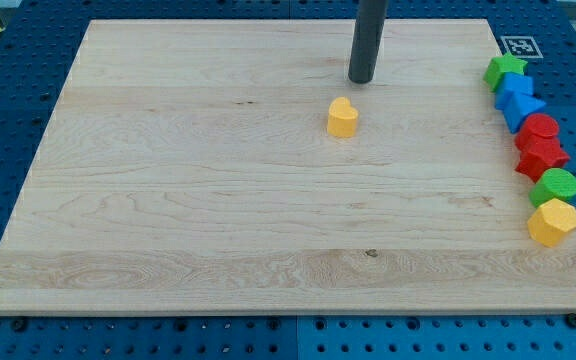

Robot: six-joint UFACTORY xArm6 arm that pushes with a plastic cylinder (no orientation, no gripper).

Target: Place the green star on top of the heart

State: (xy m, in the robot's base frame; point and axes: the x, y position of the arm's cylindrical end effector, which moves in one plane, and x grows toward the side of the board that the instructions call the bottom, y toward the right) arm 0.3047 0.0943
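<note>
The green star (505,70) lies at the view's upper right, at the top of a column of blocks along the board's right edge. The yellow heart (342,117) sits alone near the board's upper middle. My tip (362,79) is the lower end of a dark rod coming down from the view's top. It stands just above and slightly right of the heart, apart from it, and far to the left of the green star.
Below the green star along the right edge lie two blue blocks (517,98), a red round block (539,128), a red star (542,157), a green round block (555,186) and a yellow hexagon (553,221). The wooden board (168,200) rests on a blue pegboard table.
</note>
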